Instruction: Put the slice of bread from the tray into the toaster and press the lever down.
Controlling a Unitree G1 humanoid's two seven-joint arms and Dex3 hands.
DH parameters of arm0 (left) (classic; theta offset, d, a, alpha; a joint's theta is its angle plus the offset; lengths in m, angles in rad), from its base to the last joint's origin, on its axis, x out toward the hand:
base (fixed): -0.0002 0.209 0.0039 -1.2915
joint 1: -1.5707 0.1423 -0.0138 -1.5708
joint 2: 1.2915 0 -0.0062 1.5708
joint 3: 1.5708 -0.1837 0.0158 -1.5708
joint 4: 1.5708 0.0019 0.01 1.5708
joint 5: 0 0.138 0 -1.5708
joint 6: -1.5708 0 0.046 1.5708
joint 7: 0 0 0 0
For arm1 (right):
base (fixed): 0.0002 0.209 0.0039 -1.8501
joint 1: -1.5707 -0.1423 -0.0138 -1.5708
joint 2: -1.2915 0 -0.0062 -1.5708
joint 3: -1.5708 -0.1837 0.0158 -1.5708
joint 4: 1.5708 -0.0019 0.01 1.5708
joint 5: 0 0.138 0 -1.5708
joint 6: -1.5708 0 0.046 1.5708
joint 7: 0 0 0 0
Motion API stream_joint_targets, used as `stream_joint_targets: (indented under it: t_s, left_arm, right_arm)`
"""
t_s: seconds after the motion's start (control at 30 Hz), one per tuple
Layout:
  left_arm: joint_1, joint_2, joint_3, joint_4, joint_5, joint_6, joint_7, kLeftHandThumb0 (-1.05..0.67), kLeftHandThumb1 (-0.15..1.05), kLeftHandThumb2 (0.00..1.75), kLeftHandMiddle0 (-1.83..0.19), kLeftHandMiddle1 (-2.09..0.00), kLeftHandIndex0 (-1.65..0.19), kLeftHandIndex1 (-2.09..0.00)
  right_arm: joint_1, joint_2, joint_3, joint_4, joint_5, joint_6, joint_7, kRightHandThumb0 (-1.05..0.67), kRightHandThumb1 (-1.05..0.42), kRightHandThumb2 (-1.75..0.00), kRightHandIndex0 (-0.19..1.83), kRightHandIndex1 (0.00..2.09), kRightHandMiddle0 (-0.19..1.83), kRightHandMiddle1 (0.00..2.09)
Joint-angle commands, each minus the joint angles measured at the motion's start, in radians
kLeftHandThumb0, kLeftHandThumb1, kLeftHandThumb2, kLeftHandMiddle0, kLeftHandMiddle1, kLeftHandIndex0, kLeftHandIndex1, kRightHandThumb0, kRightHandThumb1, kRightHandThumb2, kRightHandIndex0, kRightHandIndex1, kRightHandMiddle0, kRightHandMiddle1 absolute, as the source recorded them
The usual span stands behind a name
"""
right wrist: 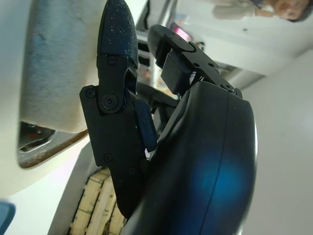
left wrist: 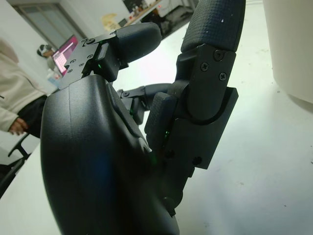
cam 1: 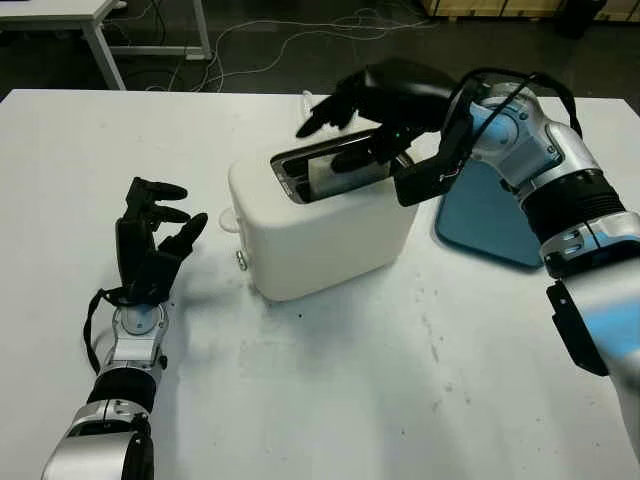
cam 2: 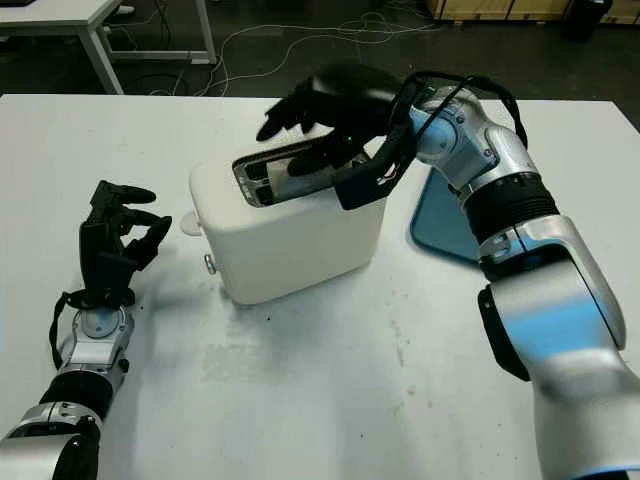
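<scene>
Now, from my station: the white toaster (cam 1: 325, 225) sits mid-bench (cam 1: 420, 400), slot side up, turned at an angle to me. The slice of bread (cam 1: 335, 178) stands in the slot, its pale top edge showing just above the metal rim. My right hand (cam 1: 375, 110) hovers over the slot's far end, one finger (right wrist: 115, 63) lying against the face of the slice, the other fingers reaching past the toaster's top; I cannot tell whether it grips the slice or merely touches it. The blue tray (cam 1: 490, 215) lies flat on the bench behind the right forearm, just beside the toaster's right end. A small knob (cam 1: 228, 219) pokes out of the toaster's left end, with nothing touching it. My left hand (cam 1: 152, 240) is parked near the bench's left side, well apart from the toaster, open and holding nothing, palm turned toward the toaster. In the left wrist view a person (left wrist: 14, 98) in a light jacket is in the background.
</scene>
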Motion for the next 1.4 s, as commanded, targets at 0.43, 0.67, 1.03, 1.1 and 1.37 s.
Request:
stream_joint_targets:
  t_s: [0.43, 0.67, 1.03, 1.1, 1.37]
  left_arm:
    - [0.004, 0.004, -0.006, -0.007, 0.005, 0.005, 0.011, -1.05, 0.92, 0.16, -0.36, -1.6, -0.23, -1.58]
    - [-0.005, 0.029, -0.008, -0.005, 0.023, -0.002, 0.017, -1.05, 0.92, 0.18, -0.32, -1.61, -0.2, -1.59]
    - [-0.005, 0.095, -0.022, -0.052, 0.048, -0.012, -0.019, -1.05, 0.92, 0.22, -0.26, -1.6, -0.12, -1.57]
    - [0.0, 0.108, -0.023, -0.068, 0.052, -0.005, -0.022, -1.05, 0.92, 0.23, -0.26, -1.61, -0.12, -1.57]
    - [0.024, 0.145, -0.03, -0.118, 0.083, 0.017, -0.014, -1.05, 0.92, 0.25, -0.2, -1.68, -0.04, -1.64]
  right_arm:
    - [0.269, 0.062, -0.325, -0.099, 0.313, 0.002, -0.323, -0.42, -0.92, -0.22, 0.63, 1.08, 0.93, 0.24]
    - [0.664, 0.174, -0.423, -0.359, 0.657, 0.271, -0.148, -0.28, -0.92, -0.21, 0.73, 1.11, 0.92, 0.26]
    - [0.973, 0.378, -0.49, -0.628, 0.704, 0.364, -0.271, -0.47, -0.92, -0.17, 0.72, 1.08, 0.98, 0.22]
    - [0.982, 0.39, -0.494, -0.633, 0.689, 0.358, -0.286, -0.51, -0.92, -0.15, 0.73, 1.05, 1.01, 0.18]
    - [0.982, 0.433, -0.511, -0.641, 0.617, 0.348, -0.381, -0.58, -0.92, -0.14, 0.82, 1.06, 1.12, 0.12]
